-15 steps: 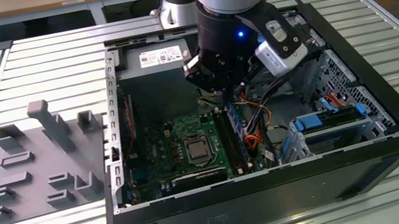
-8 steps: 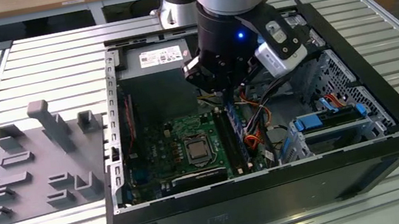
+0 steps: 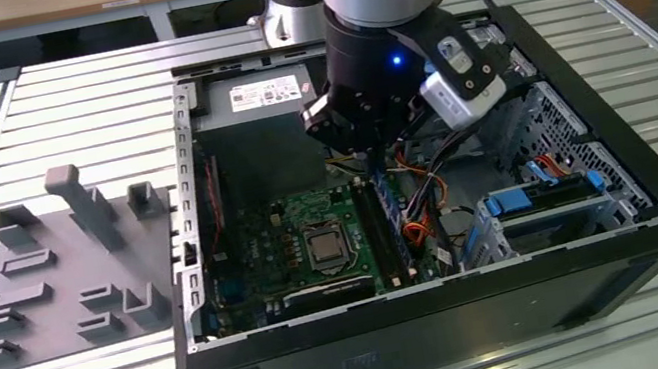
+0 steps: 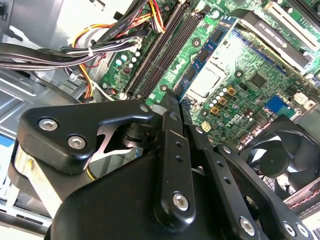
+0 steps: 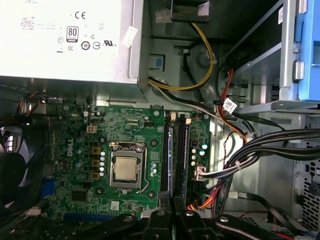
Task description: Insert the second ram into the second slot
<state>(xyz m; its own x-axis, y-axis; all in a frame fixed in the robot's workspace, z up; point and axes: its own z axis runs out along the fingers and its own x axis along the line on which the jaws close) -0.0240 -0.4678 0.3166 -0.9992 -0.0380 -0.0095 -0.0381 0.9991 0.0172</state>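
Second ram, a thin blue board standing on edge, has its near end caught between the gripper fingertips, which are drawn almost together on it. From that pinch it runs straight away from the gripper, along the bank of dark memory slots. In the first wrist view the stick shows as a narrow blue line rising from the gap between the two black fingers, in line with the slots and just beside the processor socket. Whether its lower edge is seated in a slot cannot be told.

Past the slots, bundled cables run from the green motherboard's edge over the bare metal case floor, and the power supply sits beyond. In the exterior view the gripper hangs inside the open computer case, the blue stick directly below it. A grey fixture tray lies on the slatted table, well apart, on the exterior view's left.
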